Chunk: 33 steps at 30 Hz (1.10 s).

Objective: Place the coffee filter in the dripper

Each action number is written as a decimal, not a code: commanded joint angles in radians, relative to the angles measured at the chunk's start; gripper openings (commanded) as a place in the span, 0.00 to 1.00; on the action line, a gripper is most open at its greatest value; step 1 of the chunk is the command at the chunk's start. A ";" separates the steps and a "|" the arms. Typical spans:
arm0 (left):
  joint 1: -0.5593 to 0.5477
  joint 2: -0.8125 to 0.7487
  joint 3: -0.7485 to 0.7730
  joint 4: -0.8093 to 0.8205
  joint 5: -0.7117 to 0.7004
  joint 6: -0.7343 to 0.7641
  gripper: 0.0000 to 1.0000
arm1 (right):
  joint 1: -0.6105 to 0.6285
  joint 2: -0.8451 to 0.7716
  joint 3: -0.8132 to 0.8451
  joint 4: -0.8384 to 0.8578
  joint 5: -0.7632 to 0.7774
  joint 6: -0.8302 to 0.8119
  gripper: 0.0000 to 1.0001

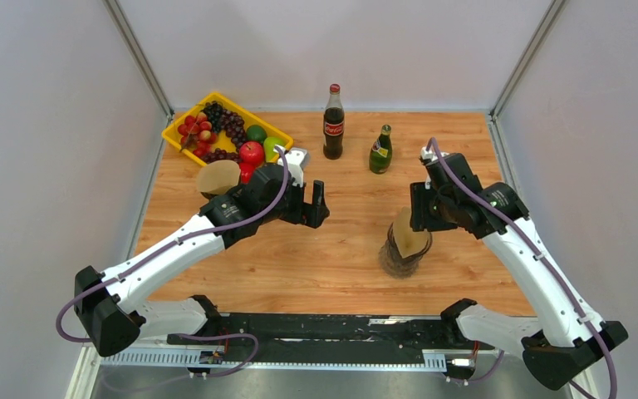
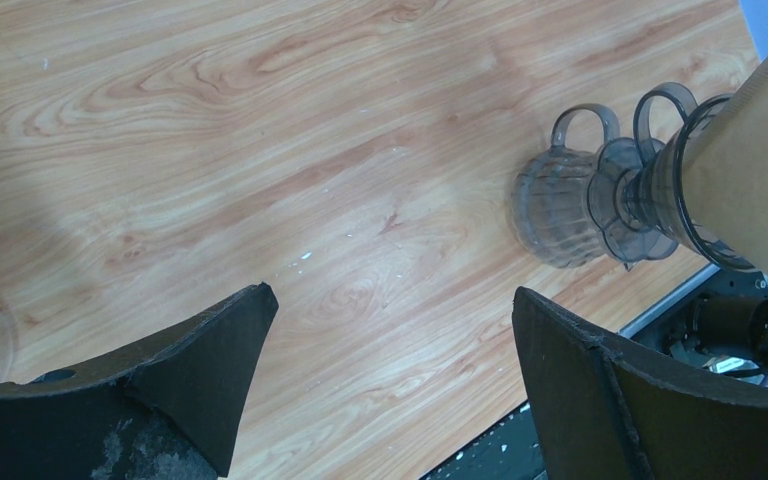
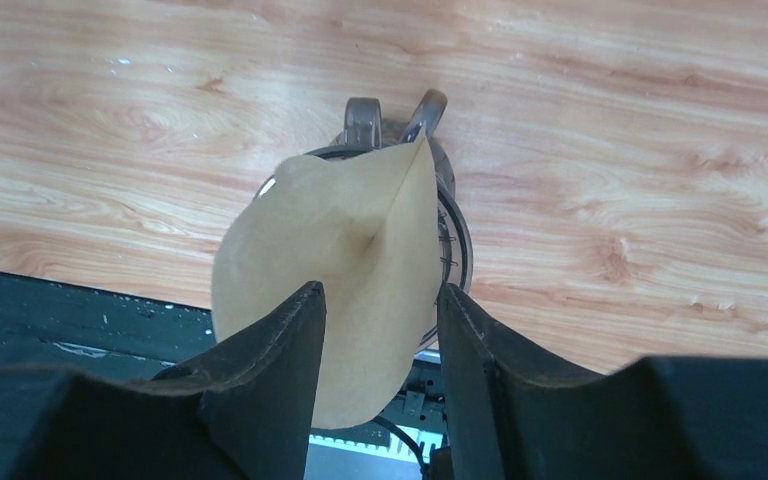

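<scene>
Our right tool (image 3: 380, 300) is part open, not pinching the coffee filter (image 3: 340, 240), which sits narrow end down in the dripper (image 3: 457, 245). Our left tool (image 2: 390, 300) stands apart above the counter (image 2: 260, 150).

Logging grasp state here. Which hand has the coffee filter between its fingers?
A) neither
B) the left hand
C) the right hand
A: the right wrist view shows the right hand's fingers apart, with the coffee filter resting in the dripper; the left hand is open and empty over the table.
</scene>
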 commanded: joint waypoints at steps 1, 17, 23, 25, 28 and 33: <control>0.003 0.004 0.031 0.007 0.013 -0.002 1.00 | -0.004 -0.027 0.079 -0.016 0.038 -0.021 0.49; 0.004 0.001 0.025 0.000 -0.007 -0.005 1.00 | -0.004 -0.007 0.069 0.022 -0.082 -0.018 0.35; 0.003 0.000 0.022 -0.008 -0.016 -0.004 1.00 | -0.004 -0.010 -0.007 0.024 -0.042 0.004 0.27; 0.003 0.000 0.019 -0.008 -0.018 -0.005 1.00 | -0.004 -0.009 -0.029 0.037 -0.047 0.007 0.26; 0.003 0.000 0.017 -0.009 -0.020 -0.008 1.00 | -0.004 0.005 -0.059 0.072 -0.043 0.010 0.26; 0.003 -0.005 0.015 -0.013 -0.026 -0.012 1.00 | -0.003 0.035 -0.097 0.116 -0.025 0.014 0.22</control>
